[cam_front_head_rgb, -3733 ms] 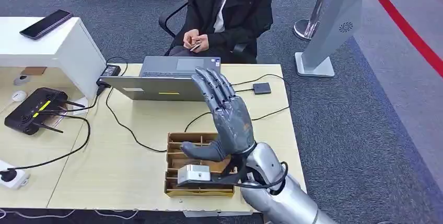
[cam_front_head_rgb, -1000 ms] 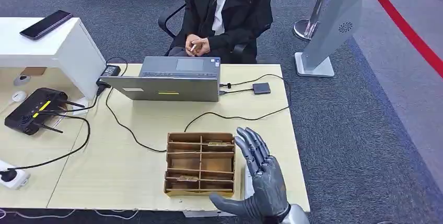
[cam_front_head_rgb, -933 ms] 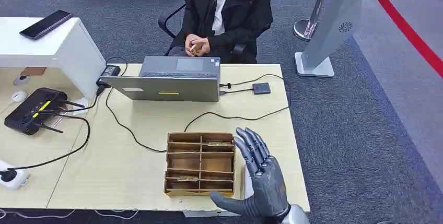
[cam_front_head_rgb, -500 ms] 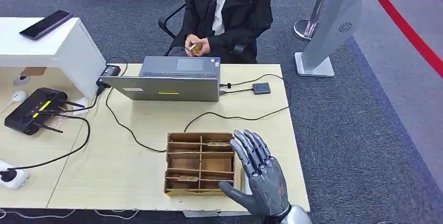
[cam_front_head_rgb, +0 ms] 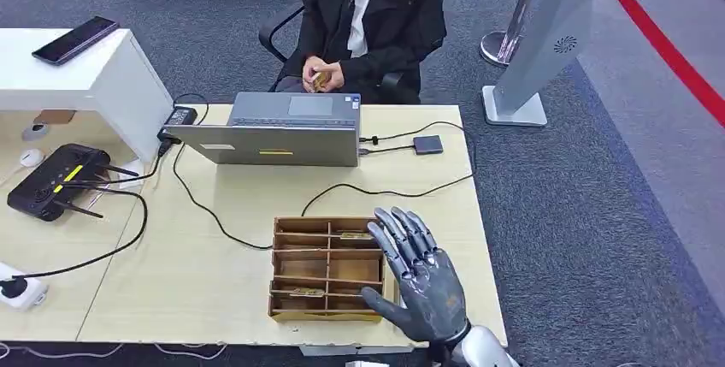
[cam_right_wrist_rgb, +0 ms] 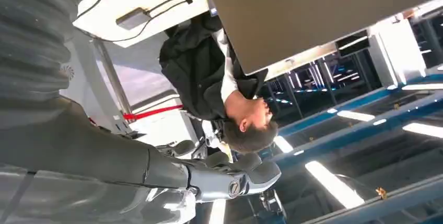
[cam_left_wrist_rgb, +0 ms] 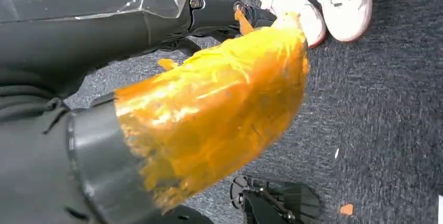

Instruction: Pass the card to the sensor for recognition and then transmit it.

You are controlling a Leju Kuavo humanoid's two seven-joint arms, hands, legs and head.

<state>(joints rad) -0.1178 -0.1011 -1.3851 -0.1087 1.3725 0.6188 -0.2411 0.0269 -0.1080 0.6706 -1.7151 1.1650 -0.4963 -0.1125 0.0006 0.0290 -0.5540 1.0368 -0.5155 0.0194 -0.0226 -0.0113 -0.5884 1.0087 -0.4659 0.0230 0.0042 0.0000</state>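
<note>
Now right robot hand (cam_front_head_rgb: 421,286) empty, fingers spread, beside wooden divider box's (cam_front_head_rgb: 327,269) right edge, near table's (cam_front_head_rgb: 214,239) front edge.

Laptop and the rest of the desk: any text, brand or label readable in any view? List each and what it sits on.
"Lenovo", on the laptop lid, read in the right wrist view, where it appears turned.
Yellow sticker on the laptop lid: too small to read.
Yellow strip on the black router: blurred, no legible text.
Round emblem on the grey stand: a swirl mark, no words.
Cards in the wooden box: no print legible.
</note>
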